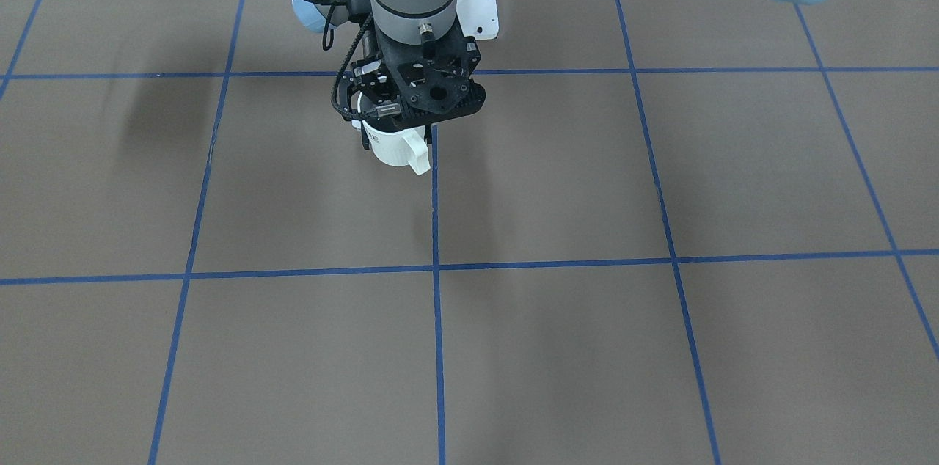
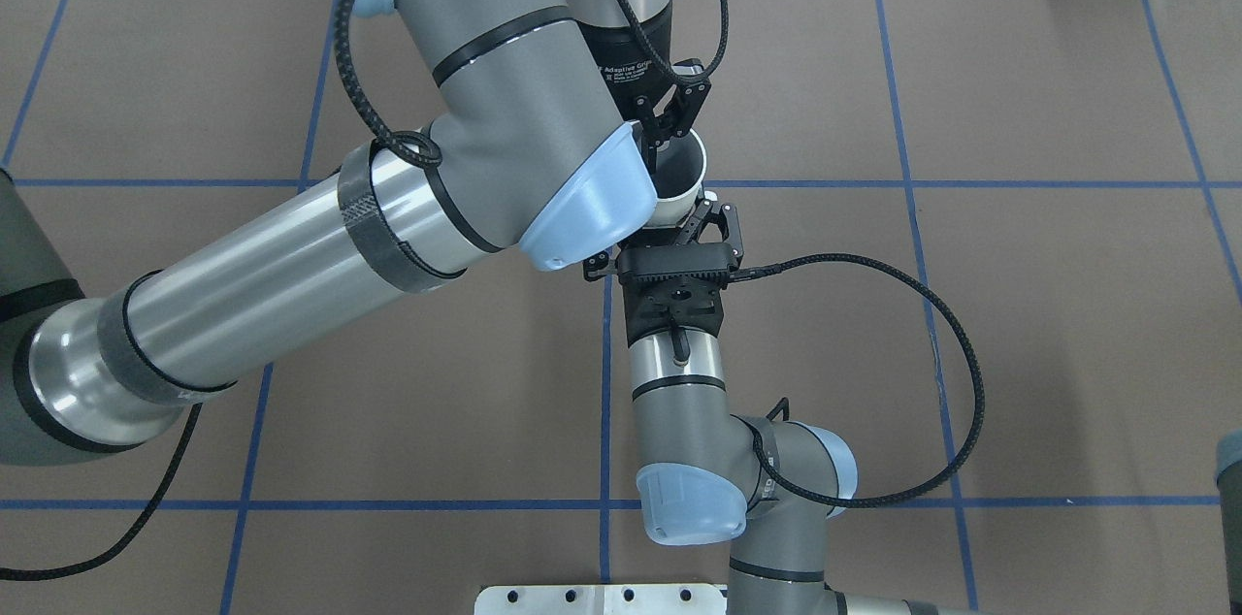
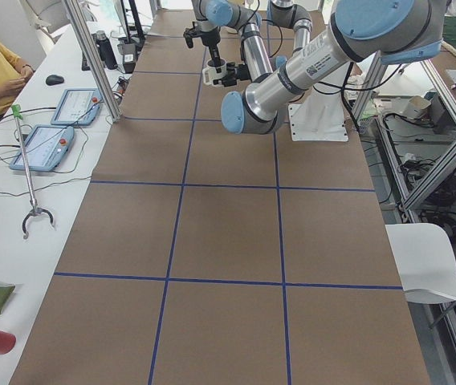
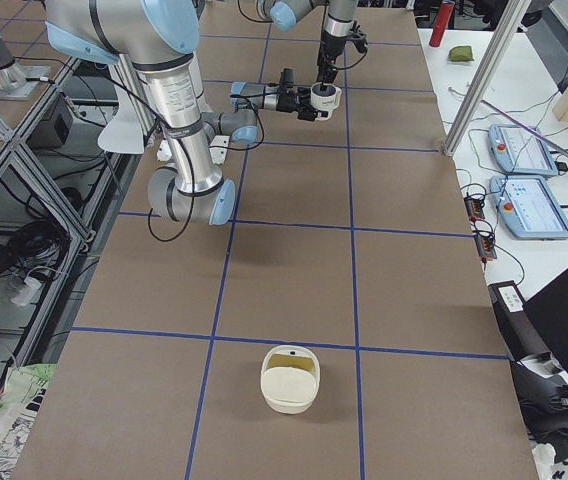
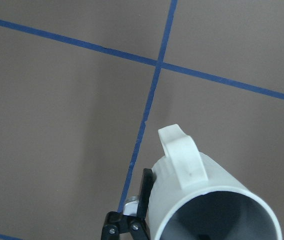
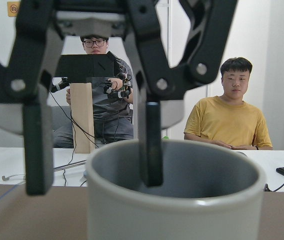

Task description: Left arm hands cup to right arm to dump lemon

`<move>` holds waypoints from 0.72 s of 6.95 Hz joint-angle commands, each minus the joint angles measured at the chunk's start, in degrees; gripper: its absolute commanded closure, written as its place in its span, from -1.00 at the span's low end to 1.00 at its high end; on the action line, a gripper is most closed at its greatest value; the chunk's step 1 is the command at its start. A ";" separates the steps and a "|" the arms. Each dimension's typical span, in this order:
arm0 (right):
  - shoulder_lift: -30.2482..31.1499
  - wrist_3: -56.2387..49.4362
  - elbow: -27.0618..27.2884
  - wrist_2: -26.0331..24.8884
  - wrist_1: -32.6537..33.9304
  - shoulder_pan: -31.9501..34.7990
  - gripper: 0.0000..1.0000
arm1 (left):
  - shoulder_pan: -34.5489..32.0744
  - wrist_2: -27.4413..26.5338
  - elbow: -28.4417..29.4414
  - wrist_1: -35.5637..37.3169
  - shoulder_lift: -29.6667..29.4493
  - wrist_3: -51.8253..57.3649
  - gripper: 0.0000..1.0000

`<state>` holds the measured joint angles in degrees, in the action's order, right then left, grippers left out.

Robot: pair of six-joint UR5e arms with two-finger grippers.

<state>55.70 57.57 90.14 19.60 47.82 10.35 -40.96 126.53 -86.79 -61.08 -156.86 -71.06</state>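
The cream-white cup (image 2: 685, 175) hangs upright above the table near its centre, handle (image 1: 418, 154) pointing away from the robot. My left gripper (image 2: 661, 152) comes down from above and is part open at the cup's rim, one finger (image 6: 149, 145) inside and one (image 6: 37, 150) outside. My right gripper (image 2: 716, 213) lies level on the robot's side of the cup, jaws closed on the cup's body. The cup fills the right wrist view (image 6: 174, 205). Its grey inside shows in the left wrist view (image 5: 217, 220); no lemon is visible there.
A cream oval container (image 4: 290, 378) with something yellowish inside stands on the table towards the robot's right end. Blue tape lines (image 1: 435, 267) grid the brown tabletop. Operators sit behind a side table (image 6: 234, 125) with tablets (image 3: 48, 144).
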 commanded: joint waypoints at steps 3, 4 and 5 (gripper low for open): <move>0.11 0.00 0.21 0.00 -0.10 -0.33 1.00 | 0.01 -0.06 -0.48 0.00 0.15 -0.13 0.20; 0.02 0.00 0.30 0.09 -0.19 -0.33 1.00 | 0.09 -0.15 -0.48 0.00 0.24 -0.13 0.20; 0.37 -0.09 0.30 0.09 -0.97 -0.33 1.00 | 0.09 -0.32 -0.48 0.00 0.33 -0.13 0.20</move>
<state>55.84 57.55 90.39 19.66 47.48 10.03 -40.90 126.38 -87.24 -61.08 -156.65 -71.18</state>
